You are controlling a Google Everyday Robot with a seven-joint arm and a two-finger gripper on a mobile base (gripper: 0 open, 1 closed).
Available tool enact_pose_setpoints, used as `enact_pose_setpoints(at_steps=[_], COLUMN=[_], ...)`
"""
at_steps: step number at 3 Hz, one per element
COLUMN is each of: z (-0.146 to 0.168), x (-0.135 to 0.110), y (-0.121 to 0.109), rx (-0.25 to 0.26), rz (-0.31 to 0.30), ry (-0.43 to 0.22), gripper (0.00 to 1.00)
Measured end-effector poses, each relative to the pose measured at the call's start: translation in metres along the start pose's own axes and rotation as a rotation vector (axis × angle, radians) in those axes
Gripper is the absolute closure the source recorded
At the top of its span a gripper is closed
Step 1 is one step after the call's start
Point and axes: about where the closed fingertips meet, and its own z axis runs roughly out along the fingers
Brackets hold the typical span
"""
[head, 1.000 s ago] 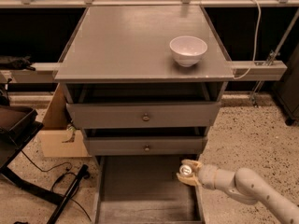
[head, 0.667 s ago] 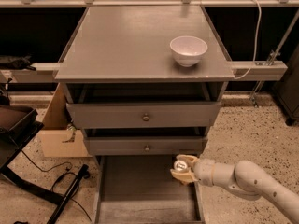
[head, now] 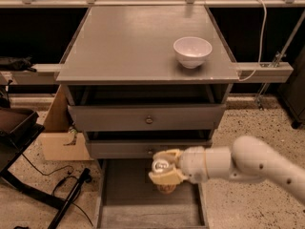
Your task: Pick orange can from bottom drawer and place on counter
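The orange can is upright, with its silver top showing and its orange-tan base below my fingers. My gripper is shut on the orange can and holds it over the middle of the open bottom drawer, just in front of the middle drawer's face. My white arm reaches in from the right. The counter is the flat grey top of the cabinet above.
A white bowl stands on the counter's right side. Two upper drawers with round knobs stick out slightly. A cardboard box and black cables and a stand leg lie to the cabinet's left. A rail runs to the right.
My gripper has moved left from the drawer's right side to its middle, carrying the orange can with it, and sits much higher.
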Motion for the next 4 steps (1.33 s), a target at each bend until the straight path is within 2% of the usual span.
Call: enact_pose_setpoints(at_steps=[1, 2, 3, 4], z=[-0.028, -0.043, -0.048, -0.048], x=[-0.083, -0.142, -0.187, -0.187], y=[0.012, 0.007, -0.006, -0.006], rx=[0.000, 0.040, 0.085, 0.085], rz=[-0.064, -0.074, -0.087, -0.087], ry=[0.028, 0.041, 0.069, 0.069], gripper=[1.00, 1.00, 1.00, 1.00])
